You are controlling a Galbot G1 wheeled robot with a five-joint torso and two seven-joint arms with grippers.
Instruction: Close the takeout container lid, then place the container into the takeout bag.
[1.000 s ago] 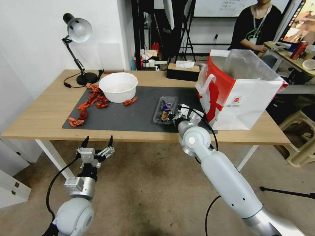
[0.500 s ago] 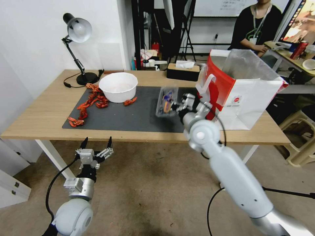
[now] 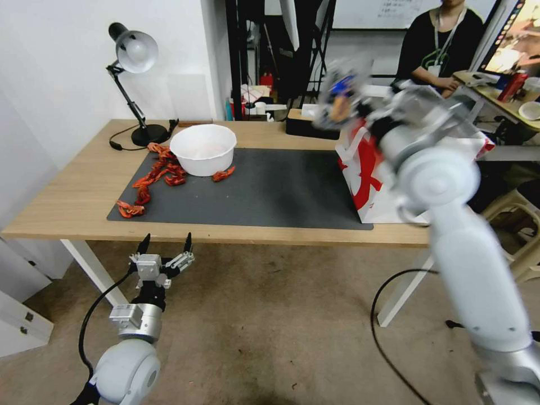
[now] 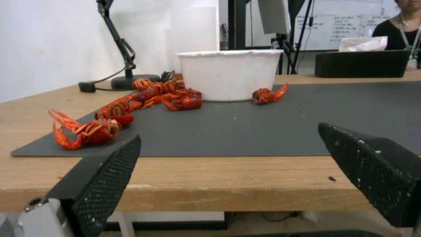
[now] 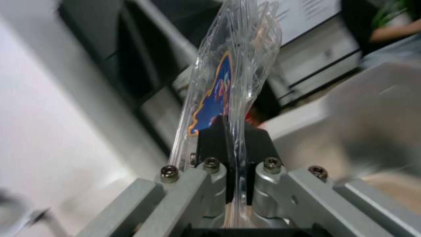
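Your right gripper (image 3: 360, 109) clenched on the container (image 3: 339, 98), at the bag's (image 3: 371, 169) eleven o'clock; left gripper (image 3: 166, 244) released, parked.

White wall (image 3: 56, 67) on the left, a black desk lamp (image 3: 132, 56) perched at the far corner of the wooden table (image 3: 73, 197), dark mat (image 3: 253, 191) spread across it. Bare concrete floor (image 3: 270, 326) below, whiteboard (image 3: 388, 11) at the back.
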